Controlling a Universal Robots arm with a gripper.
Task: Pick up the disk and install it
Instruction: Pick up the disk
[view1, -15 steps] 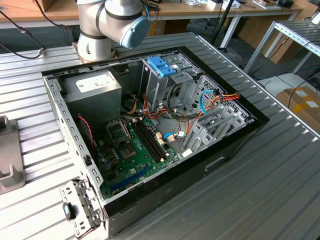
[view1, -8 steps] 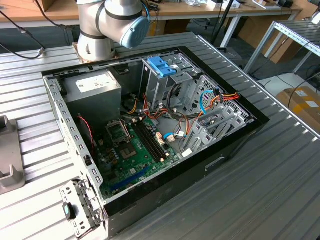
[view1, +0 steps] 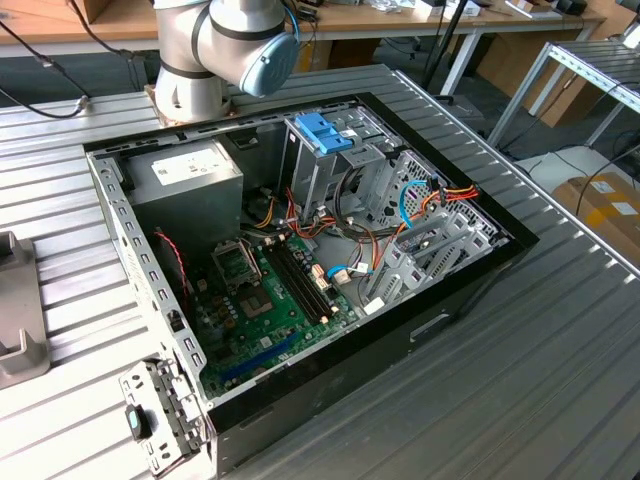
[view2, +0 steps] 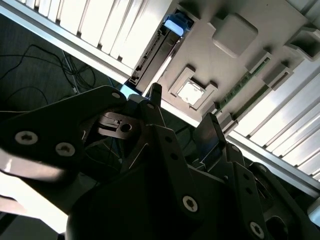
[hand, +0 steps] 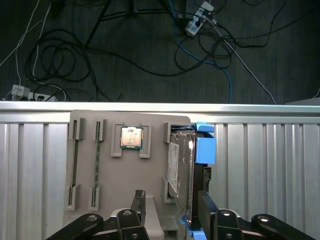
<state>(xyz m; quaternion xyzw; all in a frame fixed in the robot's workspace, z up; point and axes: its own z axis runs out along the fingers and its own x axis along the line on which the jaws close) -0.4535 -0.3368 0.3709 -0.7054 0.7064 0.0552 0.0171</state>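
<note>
Disk (hand: 181, 165) stood on edge in the grey tray (hand: 115, 175), near the chip (hand: 132, 137). Your pincer (hand: 171, 196) hung near it, spread apart, holding nothing. You were at the pick-up step; I think the grab called for a finger on each flat side.

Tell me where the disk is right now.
In the first wrist view the disk stands on edge in a slot of the grey tray, beside the processor chip, close to the tool.
</note>
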